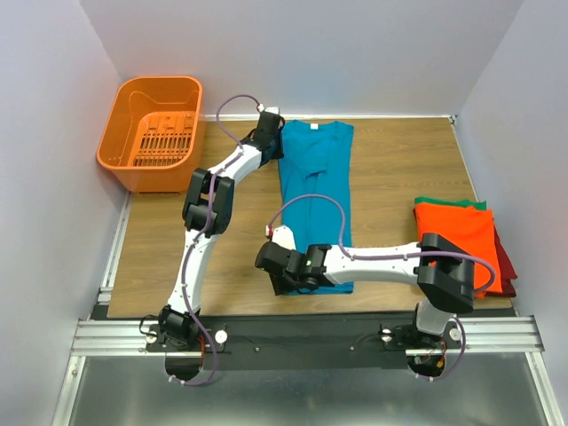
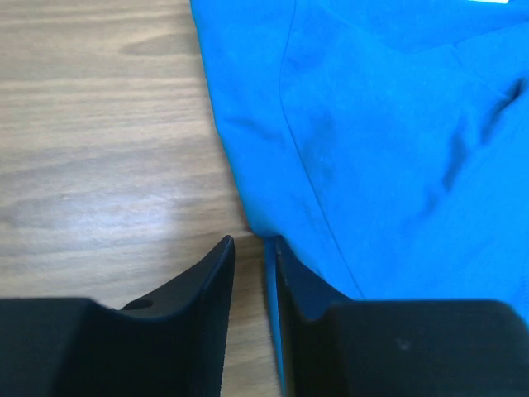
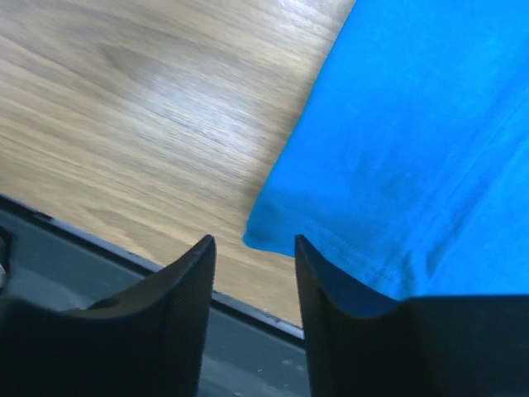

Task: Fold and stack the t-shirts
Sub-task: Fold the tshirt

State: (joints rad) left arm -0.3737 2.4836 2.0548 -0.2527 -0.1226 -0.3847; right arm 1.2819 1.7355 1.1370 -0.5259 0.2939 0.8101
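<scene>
A: Any label readable?
B: No; the teal-blue t-shirt (image 1: pixel 316 202) lies mid-table, its white neck tag (image 1: pixel 313 127) blank.
A: Grippers?
B: Left gripper (image 2: pixel 253 273) opening at its far-left corner; right gripper (image 3: pixel 254 281) parted around its near-left corner.

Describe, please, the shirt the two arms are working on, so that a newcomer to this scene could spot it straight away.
Start from the wooden table: the teal-blue t-shirt lies along its middle, folded into a long narrow strip from the back edge toward the arms. The orange basket sits far left and a folded stack topped by the orange t-shirt lies right. It alone is blue and flat on bare wood.
</scene>
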